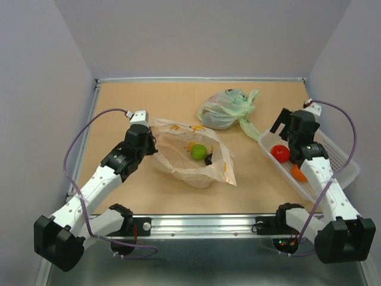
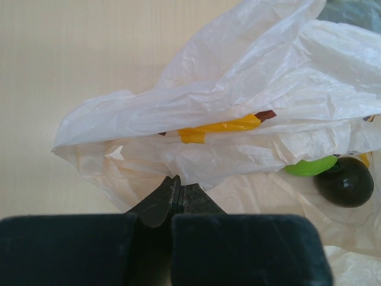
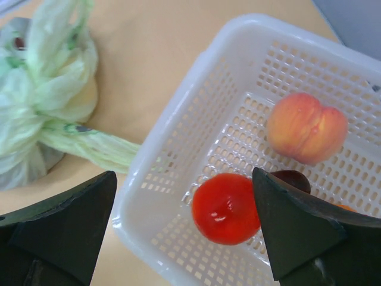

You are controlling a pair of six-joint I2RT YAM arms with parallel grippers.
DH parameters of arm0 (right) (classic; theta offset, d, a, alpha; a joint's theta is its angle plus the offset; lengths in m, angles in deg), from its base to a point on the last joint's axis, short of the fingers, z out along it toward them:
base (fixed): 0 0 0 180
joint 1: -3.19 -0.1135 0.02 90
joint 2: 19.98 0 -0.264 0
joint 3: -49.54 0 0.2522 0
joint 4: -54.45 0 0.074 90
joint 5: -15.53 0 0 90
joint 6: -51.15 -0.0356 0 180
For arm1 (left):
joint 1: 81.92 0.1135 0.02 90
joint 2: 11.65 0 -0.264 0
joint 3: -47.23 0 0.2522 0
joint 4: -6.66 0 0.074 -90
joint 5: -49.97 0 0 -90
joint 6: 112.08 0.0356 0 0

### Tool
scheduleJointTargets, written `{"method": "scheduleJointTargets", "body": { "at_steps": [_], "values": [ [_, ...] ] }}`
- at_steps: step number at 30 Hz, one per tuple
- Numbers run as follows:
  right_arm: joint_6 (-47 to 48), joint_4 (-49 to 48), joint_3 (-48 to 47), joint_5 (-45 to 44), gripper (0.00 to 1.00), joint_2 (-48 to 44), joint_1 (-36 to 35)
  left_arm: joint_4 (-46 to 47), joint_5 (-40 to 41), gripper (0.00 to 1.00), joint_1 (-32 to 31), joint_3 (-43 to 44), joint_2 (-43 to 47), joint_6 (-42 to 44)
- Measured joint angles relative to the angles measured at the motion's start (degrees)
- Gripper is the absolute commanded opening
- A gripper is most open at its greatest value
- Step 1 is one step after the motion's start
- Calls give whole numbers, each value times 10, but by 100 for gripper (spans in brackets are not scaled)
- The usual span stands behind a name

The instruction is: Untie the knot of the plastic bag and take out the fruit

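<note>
The peach-orange plastic bag [image 1: 191, 161] lies in the middle of the table with its mouth spread open; no knot shows. A green fruit [image 1: 199, 151] and a small dark fruit [image 1: 208, 159] lie inside it. My left gripper [image 1: 155, 145] is shut on the bag's left edge. In the left wrist view the closed fingertips [image 2: 177, 183] pinch the bag [image 2: 250, 101], and the green fruit [image 2: 309, 165] and dark fruit [image 2: 346, 181] show at the right. My right gripper [image 3: 184, 174] is open and empty above the white basket [image 3: 178, 119].
The basket [image 1: 345, 161] at the right edge holds a red tomato [image 3: 226, 208], a peach [image 3: 306, 128] and an orange piece [image 1: 299, 173]. A tied pale green bag [image 1: 225, 109] lies at the back, left of the basket. Walls enclose the table.
</note>
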Motion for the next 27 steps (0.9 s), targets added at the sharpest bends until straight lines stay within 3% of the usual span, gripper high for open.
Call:
{"method": "scheduleJointTargets", "body": {
  "at_steps": [7, 11, 16, 24, 27],
  "values": [
    [39, 20, -87, 158, 100, -38, -4, 0, -15, 0, 0, 0, -20, 0],
    [42, 19, -131, 221, 100, -32, -49, 0, -28, 0, 1, 2, -29, 0],
    [47, 22, -176, 244, 99, 17, -200, 0, -39, 0, 1, 2, -33, -3],
    [84, 34, -264, 190, 97, 175, -501, 0, -48, 0, 1, 2, -33, -7],
    [101, 35, -300, 174, 96, 236, -562, 0, -52, 0, 1, 2, -33, -11]
  ]
}}
